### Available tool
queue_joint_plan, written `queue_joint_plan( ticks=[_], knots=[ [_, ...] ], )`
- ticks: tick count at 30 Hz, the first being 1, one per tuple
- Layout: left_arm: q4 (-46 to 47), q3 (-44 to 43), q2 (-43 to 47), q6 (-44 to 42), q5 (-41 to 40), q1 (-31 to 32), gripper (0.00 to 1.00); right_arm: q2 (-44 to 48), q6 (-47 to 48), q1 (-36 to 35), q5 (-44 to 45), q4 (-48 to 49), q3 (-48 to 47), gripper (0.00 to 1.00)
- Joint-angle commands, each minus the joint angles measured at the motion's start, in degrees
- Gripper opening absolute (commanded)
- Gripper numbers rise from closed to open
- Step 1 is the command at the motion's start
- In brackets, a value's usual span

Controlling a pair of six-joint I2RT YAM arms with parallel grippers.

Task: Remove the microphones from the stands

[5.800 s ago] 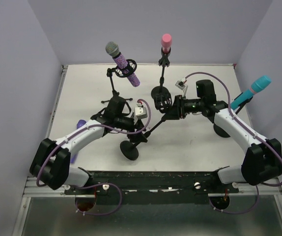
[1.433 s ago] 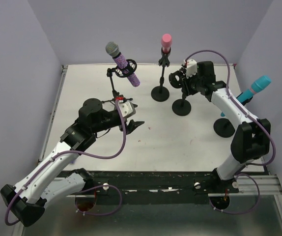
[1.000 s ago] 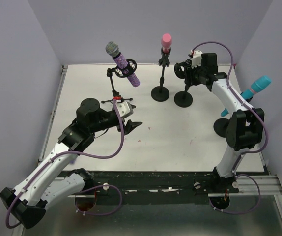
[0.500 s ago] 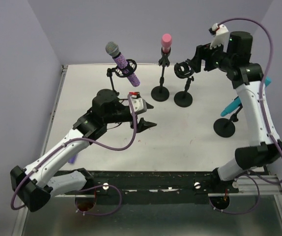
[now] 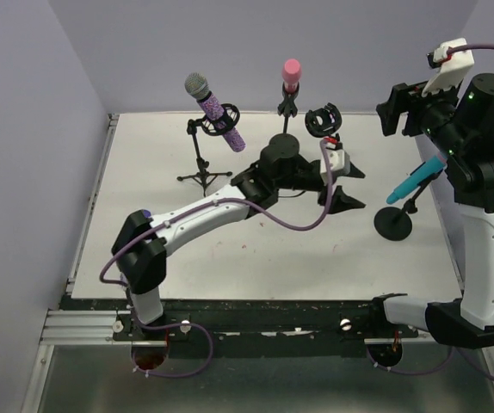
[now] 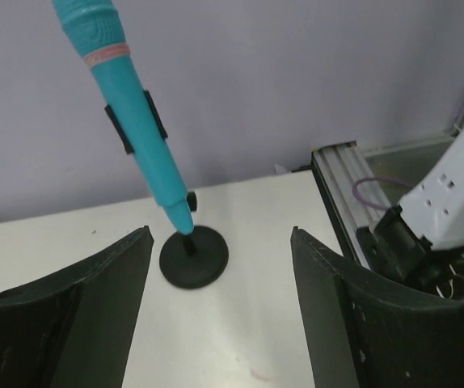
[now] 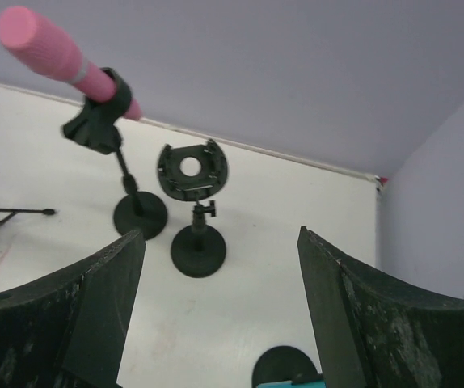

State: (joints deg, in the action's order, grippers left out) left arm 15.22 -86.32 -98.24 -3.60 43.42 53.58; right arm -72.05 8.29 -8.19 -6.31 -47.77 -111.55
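The teal microphone [image 6: 127,105] sits in its stand [image 6: 193,256] at the right side of the bench [image 5: 187,249]. It leans with its head up and its thin end down near the round foot. Our left arm [image 5: 204,211] is stretched far across the bench, so our left fingers [image 6: 70,315] point right at it. They are spread wide with nothing in them, and we see the microphone in the gap between them, not touched yet. We think they are wide so they can go round the handle. Our right fingers [image 7: 86,323] are wide and hold nothing too. They hang high over the bench, out of the way, to the right of the pink microphone [image 7: 46,48] and the empty stand [image 7: 198,249] beside it. A black clip [image 6: 156,115] grips the teal handle, so we would take hold away from the clip and pull along the handle
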Motion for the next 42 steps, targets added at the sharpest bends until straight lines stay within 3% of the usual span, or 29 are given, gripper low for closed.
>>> queue_joint_plan(
  ticks=[1, 4, 12, 20, 30, 37, 42],
  knots=[
    [8.3, -10.2, -9.1, 7.7, -3.7, 3.5, 0.77, -0.2, 0.8, 2.7, 15.5, -1.7, 2.2, 0.83],
    [9.2, -15.6, -15.1, 8.2, -6.0, 5.8, 0.77, 1.0, 1.1, 3.7, 19.9, -0.8, 3.6, 0.84],
    [10.9, -22.7, -24.2, 8.4, -22.0, 9.3, 0.79, 1.4, -3.1, 7.3, 15.8, -1.8, 1.9, 0.85],
    [10.4, -26.3, -26.1, 7.9, -25.9, 8.9, 0.81, 1.6, -4.9, 7.4, 12.9, -1.4, 3.3, 0.86],
    [6.1, -34.2, -34.8, 9.0, -19.9, 8.1, 0.8, 0.2, -5.6, 7.4, 11.8, -1.7, 2.3, 0.86],
    [4.3, -39.2, -39.3, 8.1, -21.0, 8.4, 0.77, 0.8, -5.7, 7.4, 10.7, -2.6, 3.1, 0.85],
    [4.2, -38.9, -39.1, 7.7, -19.2, 8.2, 0.61, 1.6, -6.0, 7.3, 10.1, -2.4, 4.8, 0.84]
  ],
)
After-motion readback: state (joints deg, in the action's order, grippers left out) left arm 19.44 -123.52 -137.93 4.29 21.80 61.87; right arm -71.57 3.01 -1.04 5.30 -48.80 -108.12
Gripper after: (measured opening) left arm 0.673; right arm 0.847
